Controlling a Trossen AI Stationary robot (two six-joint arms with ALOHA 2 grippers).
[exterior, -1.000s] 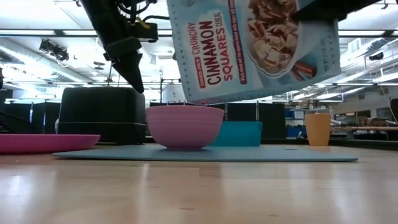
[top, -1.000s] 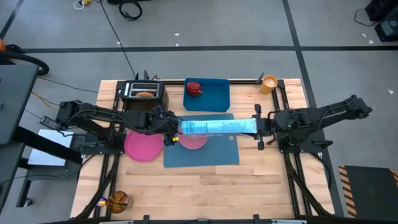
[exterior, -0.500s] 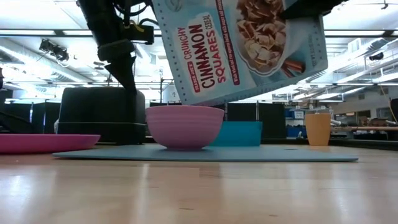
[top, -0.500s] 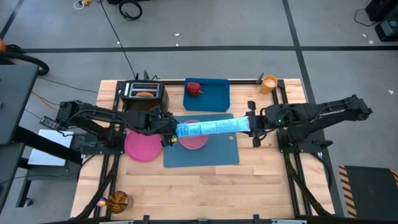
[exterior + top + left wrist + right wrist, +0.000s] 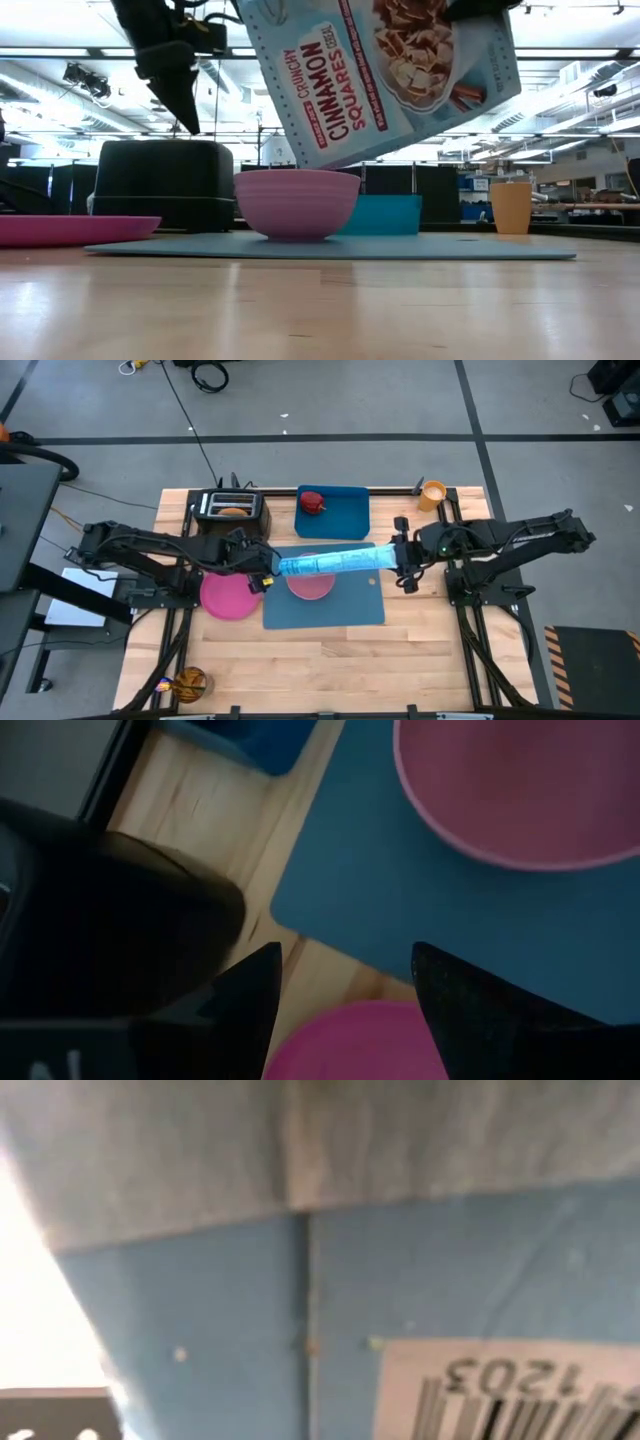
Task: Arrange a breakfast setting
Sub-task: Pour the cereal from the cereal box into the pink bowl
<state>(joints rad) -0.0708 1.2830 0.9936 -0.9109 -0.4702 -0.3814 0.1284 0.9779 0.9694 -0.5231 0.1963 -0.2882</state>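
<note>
The mat (image 5: pixel 325 605) is lying mid-table, with the bowl (image 5: pixel 311 583) sitting on its rear part. The plate (image 5: pixel 229 596) is lying just left of the mat, on the table (image 5: pixel 400 650). Behind the plate, the toaster (image 5: pixel 229 510) is standing at the table's back edge, a toast slice (image 5: pixel 233 512) sitting in its slot. Right of the toaster, behind the mat, the tray (image 5: pixel 335 515) is lying with the apple (image 5: pixel 313 502) resting in it. The cup (image 5: pixel 432 494) is standing at the back right corner. A cereal box (image 5: pixel 335 564) is hanging tilted over the bowl, between the left gripper (image 5: pixel 262 578) and the right gripper (image 5: pixel 398 556).
</note>
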